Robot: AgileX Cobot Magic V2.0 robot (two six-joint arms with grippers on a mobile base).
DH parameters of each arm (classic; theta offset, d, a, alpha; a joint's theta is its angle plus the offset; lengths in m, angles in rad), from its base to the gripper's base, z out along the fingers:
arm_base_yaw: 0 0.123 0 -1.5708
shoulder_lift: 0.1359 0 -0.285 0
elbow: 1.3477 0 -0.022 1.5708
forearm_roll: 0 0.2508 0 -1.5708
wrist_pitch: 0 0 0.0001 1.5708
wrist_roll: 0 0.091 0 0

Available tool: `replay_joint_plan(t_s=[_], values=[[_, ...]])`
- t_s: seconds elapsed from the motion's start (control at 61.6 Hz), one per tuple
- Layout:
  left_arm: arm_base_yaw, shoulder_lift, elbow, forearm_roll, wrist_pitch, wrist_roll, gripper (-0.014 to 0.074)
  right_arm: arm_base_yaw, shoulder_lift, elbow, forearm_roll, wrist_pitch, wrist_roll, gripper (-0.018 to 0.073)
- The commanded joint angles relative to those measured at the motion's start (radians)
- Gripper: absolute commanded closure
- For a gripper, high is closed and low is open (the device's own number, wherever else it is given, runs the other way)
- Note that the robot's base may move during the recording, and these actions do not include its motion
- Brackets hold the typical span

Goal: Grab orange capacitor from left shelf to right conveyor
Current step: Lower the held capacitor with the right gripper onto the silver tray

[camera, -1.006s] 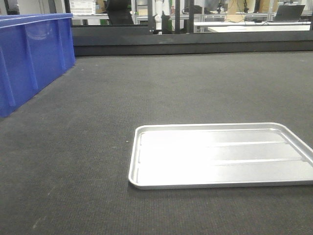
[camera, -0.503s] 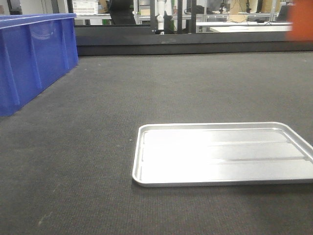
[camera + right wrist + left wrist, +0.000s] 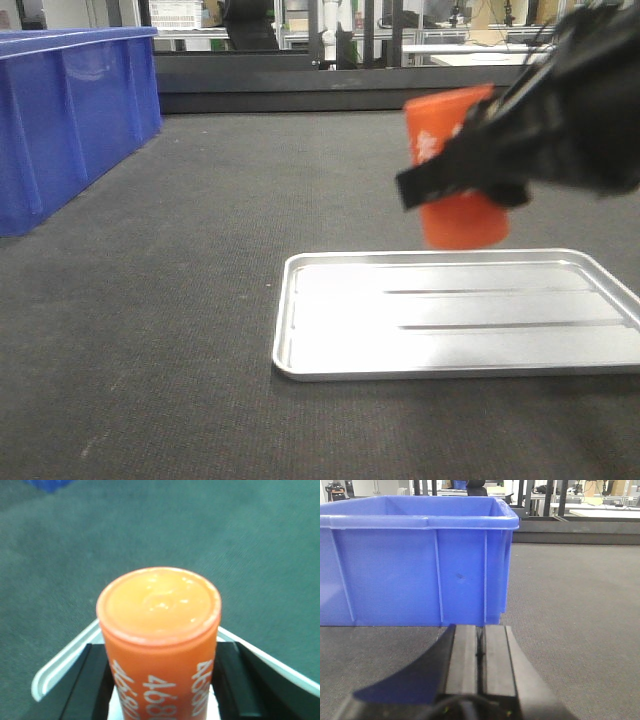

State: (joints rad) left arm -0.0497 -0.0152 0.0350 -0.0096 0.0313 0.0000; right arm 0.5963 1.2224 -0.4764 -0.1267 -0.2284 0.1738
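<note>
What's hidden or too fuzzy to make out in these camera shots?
- Front view: the orange capacitor is blurred and its lettering unreadable; the right gripper covers its middle.
- Front view: the silver tray runs off the right edge.
- Right wrist view: the bottom edge cuts off the capacitor's lower end.
- Left wrist view: the blue bin hides its inside behind its own wall.

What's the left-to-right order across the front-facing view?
blue bin → bare conveyor belt → orange capacitor, clamped in the right gripper, whose arm runs off the right edge. Left out: silver tray, since its span overlaps both capacitor and gripper.
</note>
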Motion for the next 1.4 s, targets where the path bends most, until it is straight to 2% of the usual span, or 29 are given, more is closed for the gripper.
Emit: replay_joint_plan(t_s=[0.0,0.211,0.455,0.698,0.828,0.925,1.234,1.38], values=[[-0.002,-0.008,0.022,-0.003,-0.087,0.000,0.0722,-0.005,0.033,-0.028,-0.004,-0.143,0.001,0.0508],[-0.002,-0.008,0.022,-0.003,-0.087,0.000,0.0722,-0.005,0.133,-0.028,-0.004,-0.167,0.001,0.0508],[-0.002,-0.008,0.022,-0.003,-0.087,0.000,0.0722,-0.005,0.165,-0.028,-0.004,-0.259,0.001,0.0503],[-0.002,-0.008,0.022,-0.003,-0.087,0.000,0.0722,-0.005,0.165,-0.028,-0.004,-0.347,0.001,0.0352],[-0.002,-0.008,0.022,-0.003,-0.087,0.000,0.0722,-0.005,0.165,-0.028,-0.004,-0.347,0.001,0.0273],[-0.002,-0.008,0.022,-0.003,-0.087,0.000,0.0722,-0.005,0.165,-0.028,-0.004,-0.347,0.001,0.0246],[-0.002,-0.008,0.022,-0.003,-0.087,0.000,0.0722,-0.005,0.165,-0.028,-0.004,-0.336,0.001,0.0246],[-0.002,-0.008,0.022,-0.003,-0.087,0.000,0.0722,-0.005,0.176,-0.028,-0.004,-0.272,0.000,0.0246]])
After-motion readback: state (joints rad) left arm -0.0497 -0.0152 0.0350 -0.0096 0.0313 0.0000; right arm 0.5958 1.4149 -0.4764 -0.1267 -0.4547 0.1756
